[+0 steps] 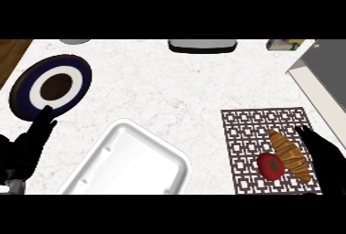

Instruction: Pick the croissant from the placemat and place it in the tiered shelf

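A golden-brown croissant (290, 155) lies on a brown lattice placemat (250, 137) at the lower right of the counter. A red tomato (270, 165) sits just left of it on the same mat. My right hand (323, 153) comes in from the lower right edge, fingers straight, right beside the croissant's right side; it holds nothing. My left hand (30, 141) rests open at the lower left edge, fingers up. A white tiered shelf (128, 160) stands at the lower middle, seen from above.
A round dark blue, white and brown plate (52, 87) lies at the upper left. A grey object (202, 45) sits at the back edge. A grey appliance (321, 77) occupies the right side, with a small box (283, 44) behind it.
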{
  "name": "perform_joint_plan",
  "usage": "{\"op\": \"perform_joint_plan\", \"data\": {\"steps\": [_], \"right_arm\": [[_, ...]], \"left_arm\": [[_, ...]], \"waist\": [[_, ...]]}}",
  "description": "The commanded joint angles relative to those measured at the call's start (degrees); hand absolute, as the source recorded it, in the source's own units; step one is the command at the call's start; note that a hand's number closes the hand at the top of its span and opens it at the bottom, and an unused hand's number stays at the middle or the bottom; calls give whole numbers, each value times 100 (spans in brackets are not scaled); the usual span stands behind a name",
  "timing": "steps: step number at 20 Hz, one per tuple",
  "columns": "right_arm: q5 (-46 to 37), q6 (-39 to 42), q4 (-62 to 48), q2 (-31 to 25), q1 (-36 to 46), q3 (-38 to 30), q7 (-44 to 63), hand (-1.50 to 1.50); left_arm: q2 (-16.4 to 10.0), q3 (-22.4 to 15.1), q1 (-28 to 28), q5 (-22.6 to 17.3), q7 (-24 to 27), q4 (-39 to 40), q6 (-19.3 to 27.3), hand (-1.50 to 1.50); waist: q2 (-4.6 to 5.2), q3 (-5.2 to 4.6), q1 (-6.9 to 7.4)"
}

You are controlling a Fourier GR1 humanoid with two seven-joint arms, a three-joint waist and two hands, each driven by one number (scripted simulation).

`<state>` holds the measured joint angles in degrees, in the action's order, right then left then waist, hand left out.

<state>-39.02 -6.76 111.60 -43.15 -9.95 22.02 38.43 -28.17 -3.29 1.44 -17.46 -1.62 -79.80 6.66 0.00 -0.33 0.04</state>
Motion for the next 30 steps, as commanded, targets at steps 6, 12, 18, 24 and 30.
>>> {"op": "perform_joint_plan", "data": {"steps": [6,12,18,24,30], "right_arm": [[-254,2306,173,151,1043,560,1679,-150],[-317,2805,-400,552,1421,82,1219,-150],[-809,2517,-1343,601,1224,-271,224,-150],[-1292,2302,-2043,1129,1430,-507,-277,-150],[-1636,1898,-2337,1271,1191,-722,-942,-150]], "left_arm": [[138,87,23,148,2,-71,-7,0],[238,283,312,273,-23,-213,-279,0],[384,424,-11,459,-422,-335,-266,0],[585,677,-135,710,59,377,-568,0],[832,630,194,942,-109,-215,-523,0]], "waist": [[4,28,52],[-3,32,33],[-2,34,15],[2,33,5],[-4,34,1]]}}
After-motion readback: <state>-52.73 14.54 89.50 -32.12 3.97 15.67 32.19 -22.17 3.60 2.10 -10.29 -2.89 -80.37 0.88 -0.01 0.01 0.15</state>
